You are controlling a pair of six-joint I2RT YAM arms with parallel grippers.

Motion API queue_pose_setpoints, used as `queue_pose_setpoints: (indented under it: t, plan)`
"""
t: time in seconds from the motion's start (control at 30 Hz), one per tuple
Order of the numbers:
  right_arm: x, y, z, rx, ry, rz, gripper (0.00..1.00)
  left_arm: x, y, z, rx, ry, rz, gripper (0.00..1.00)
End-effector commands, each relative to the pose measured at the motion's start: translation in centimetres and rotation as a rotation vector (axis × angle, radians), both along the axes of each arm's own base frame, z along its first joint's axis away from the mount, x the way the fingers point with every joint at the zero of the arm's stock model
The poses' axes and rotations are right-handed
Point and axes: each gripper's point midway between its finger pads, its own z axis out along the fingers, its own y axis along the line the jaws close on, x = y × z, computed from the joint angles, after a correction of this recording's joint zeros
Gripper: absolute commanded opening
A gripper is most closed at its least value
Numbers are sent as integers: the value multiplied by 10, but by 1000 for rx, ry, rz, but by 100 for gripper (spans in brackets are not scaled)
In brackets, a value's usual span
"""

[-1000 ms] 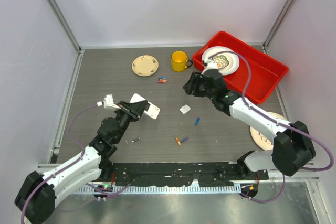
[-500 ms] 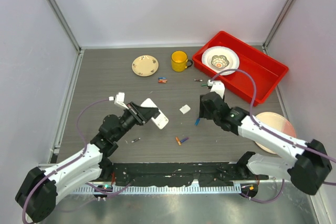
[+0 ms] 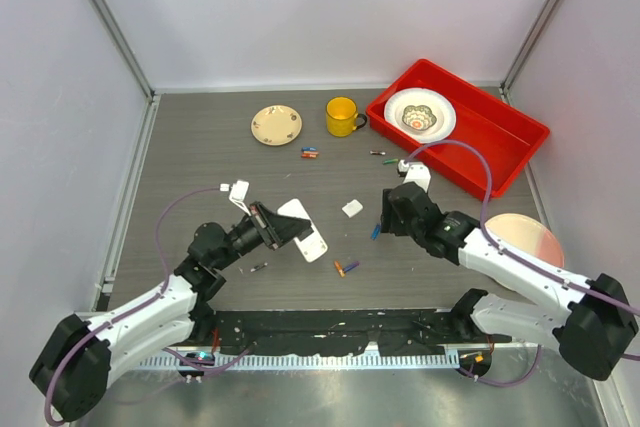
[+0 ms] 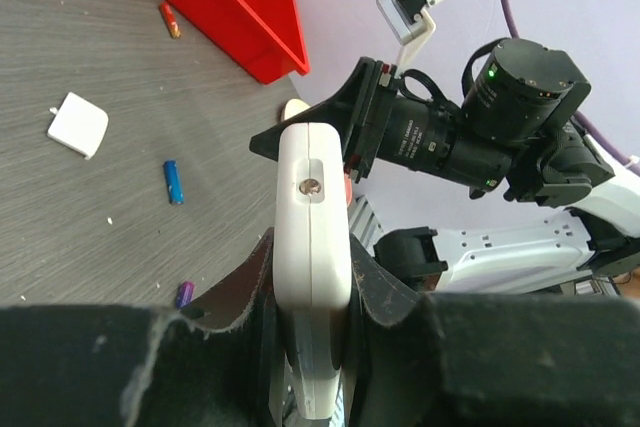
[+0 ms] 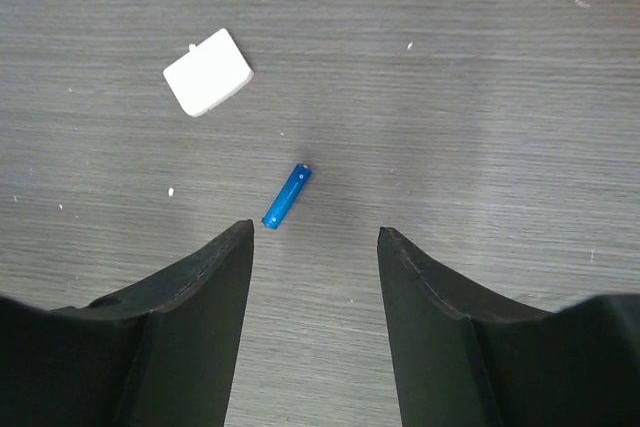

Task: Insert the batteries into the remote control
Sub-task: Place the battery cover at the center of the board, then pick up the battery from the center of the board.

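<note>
One blue battery (image 5: 287, 196) lies on the bench (image 5: 500, 97) just ahead of the right jaws, spread wide above it. Left jaws clamp the remote (image 4: 312, 247) aloft. Risk: the slanted cell rolling from an off-centre pinch.

light: bright, even | shadows: soft, faint | focus: wrist-view foregrounds blurred

From the remote control (image 3: 303, 230), a small cover (image 3: 352, 208) lies at 2 o'clock and a battery (image 3: 376, 231) at 3. The mug (image 3: 341, 116) stands at the cover's 12 o'clock.
</note>
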Motion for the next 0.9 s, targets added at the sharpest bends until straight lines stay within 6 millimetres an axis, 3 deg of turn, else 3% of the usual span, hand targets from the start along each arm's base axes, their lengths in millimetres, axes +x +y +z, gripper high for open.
queue_pose_setpoints:
  t: [0.0, 0.2, 0.6, 0.87]
  plan:
    - [-1, 13, -8, 32, 41, 22, 54, -4, -7, 14, -11, -27, -54, 0]
    - [-3, 21, -32, 10, 125, 34, 49, -5, -8, 8, -11, 4, -65, 0]
    - [14, 39, -51, -8, 170, 22, 48, -6, -2, 2, 5, 5, -36, 0]
    - [22, 36, -61, -62, 180, -2, 42, -9, 0, -1, -6, 3, -34, 0]
